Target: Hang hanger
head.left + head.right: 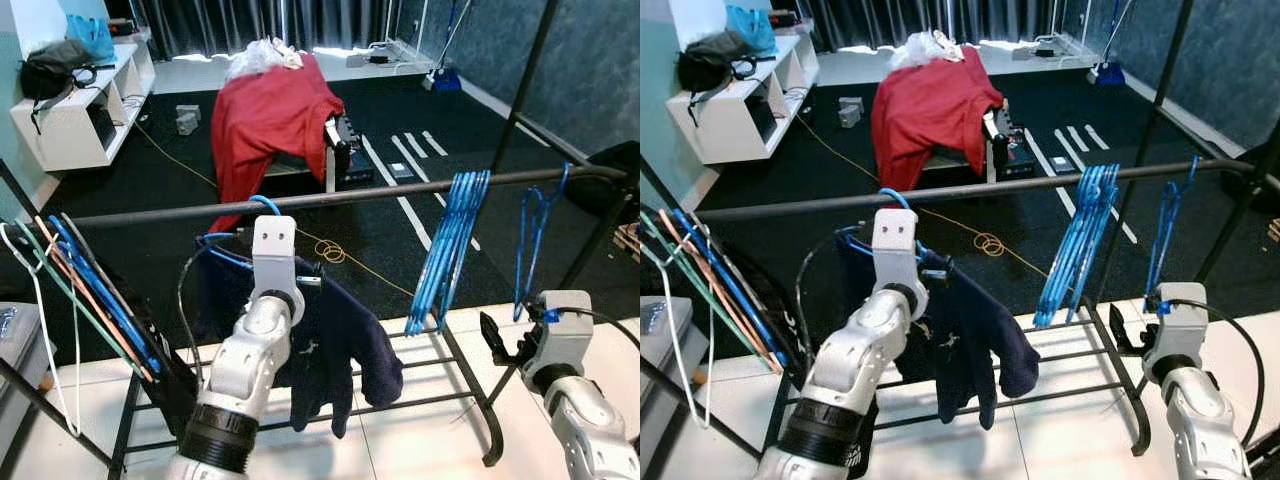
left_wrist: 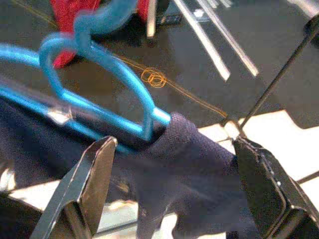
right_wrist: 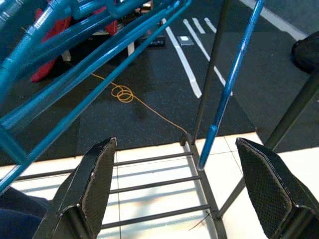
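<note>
A blue hanger (image 1: 266, 204) carrying a navy garment (image 1: 340, 340) has its hook over the dark rail (image 1: 400, 193) of the clothes rack. My left arm is raised to the rail, its wrist (image 1: 273, 250) just below the hook. In the left wrist view my left gripper (image 2: 172, 144) is open, its fingers (image 2: 94, 174) spread either side of the hanger's blue shoulder (image 2: 124, 124) and the garment (image 2: 189, 164), not clamped on them. My right gripper (image 1: 500, 345) is open low at the right, near the rack's end post, holding nothing (image 3: 174, 144).
Several blue hangers (image 1: 450, 250) hang bunched right of centre, and one more (image 1: 535, 235) near the rail's right end. Coloured hangers (image 1: 90, 300) lean at the left. Beyond the rack stand a chair draped in red cloth (image 1: 270, 115) and a white shelf (image 1: 80, 100).
</note>
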You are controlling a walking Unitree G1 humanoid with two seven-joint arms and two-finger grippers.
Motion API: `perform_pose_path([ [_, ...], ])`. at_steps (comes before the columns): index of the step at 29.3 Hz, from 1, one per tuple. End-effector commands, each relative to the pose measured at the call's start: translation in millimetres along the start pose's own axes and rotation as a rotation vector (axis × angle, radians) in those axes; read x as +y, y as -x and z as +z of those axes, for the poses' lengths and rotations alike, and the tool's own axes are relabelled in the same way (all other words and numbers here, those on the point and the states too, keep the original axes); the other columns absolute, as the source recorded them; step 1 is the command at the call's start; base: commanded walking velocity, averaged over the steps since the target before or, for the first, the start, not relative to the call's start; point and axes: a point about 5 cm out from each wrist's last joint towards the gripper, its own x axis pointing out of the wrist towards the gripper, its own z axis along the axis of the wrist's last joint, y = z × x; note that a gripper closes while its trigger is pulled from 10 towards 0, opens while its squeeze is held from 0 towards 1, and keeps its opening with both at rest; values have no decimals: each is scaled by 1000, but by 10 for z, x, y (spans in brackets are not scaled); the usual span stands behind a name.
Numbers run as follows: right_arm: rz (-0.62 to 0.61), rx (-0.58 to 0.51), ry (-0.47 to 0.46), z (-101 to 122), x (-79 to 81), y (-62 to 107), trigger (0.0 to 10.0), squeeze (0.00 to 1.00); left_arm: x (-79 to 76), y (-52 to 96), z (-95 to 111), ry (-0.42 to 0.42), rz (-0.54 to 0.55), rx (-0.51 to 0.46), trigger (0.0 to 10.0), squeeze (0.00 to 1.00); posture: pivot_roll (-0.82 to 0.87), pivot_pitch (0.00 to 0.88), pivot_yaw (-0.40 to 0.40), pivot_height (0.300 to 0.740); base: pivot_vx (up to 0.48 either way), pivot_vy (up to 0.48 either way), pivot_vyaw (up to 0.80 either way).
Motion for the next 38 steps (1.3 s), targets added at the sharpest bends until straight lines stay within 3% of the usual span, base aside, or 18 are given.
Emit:
perform_pose_path([
  [1,-16,9,-1,-21,-38,36,10000,0,-123,-9,-83,8,8,74,10000,0,-108,59,13,740,0,0,0],
  [3,-19,8,0,-21,-43,40,10000,0,-205,4,-99,5,12,97,10000,0,-109,59,14,740,0,0,0],
  [7,-21,4,-1,-12,-38,34,10000,0,-178,9,-97,-20,37,94,10000,0,-108,59,14,740,0,0,0],
  [8,-21,0,-3,-2,-34,28,10000,0,-17,-5,-73,-50,96,73,10000,0,-103,61,14,740,0,0,0],
  [10,-21,0,-3,-2,-34,28,10000,0,-17,-5,-73,-50,96,73,10000,0,-103,61,14,740,0,0,0],
  [11,-22,-2,-5,2,-32,27,10000,0,123,-15,-47,-74,141,63,10000,0,-101,62,14,740,0,0,0],
  [17,-23,-7,-6,13,-28,27,10000,0,370,-41,-3,-150,202,43,10000,0,-105,61,14,740,0,0,0],
  [18,-24,-10,-5,23,-32,31,10000,0,488,-55,5,-191,236,37,10000,0,-108,59,15,740,0,0,0],
  [25,-28,-17,0,51,-59,34,10000,0,718,-79,-45,-200,296,60,10000,0,-118,54,15,740,0,0,0],
  [33,-33,-27,8,91,-86,30,10000,0,896,-117,-158,-183,268,127,10000,0,-122,48,14,740,0,0,0],
  [34,-34,-27,9,93,-88,30,10000,0,922,-119,-161,-184,263,129,8706,0,-122,50,12,740,0,0,0],
  [35,-36,-28,10,97,-90,29,10000,0,937,-125,-159,-186,252,127,78,0,-122,52,12,740,0,0,0],
  [38,-39,-29,10,103,-92,29,10000,0,937,-138,-138,-206,224,105,0,0,-125,55,13,740,0,0,0],
])
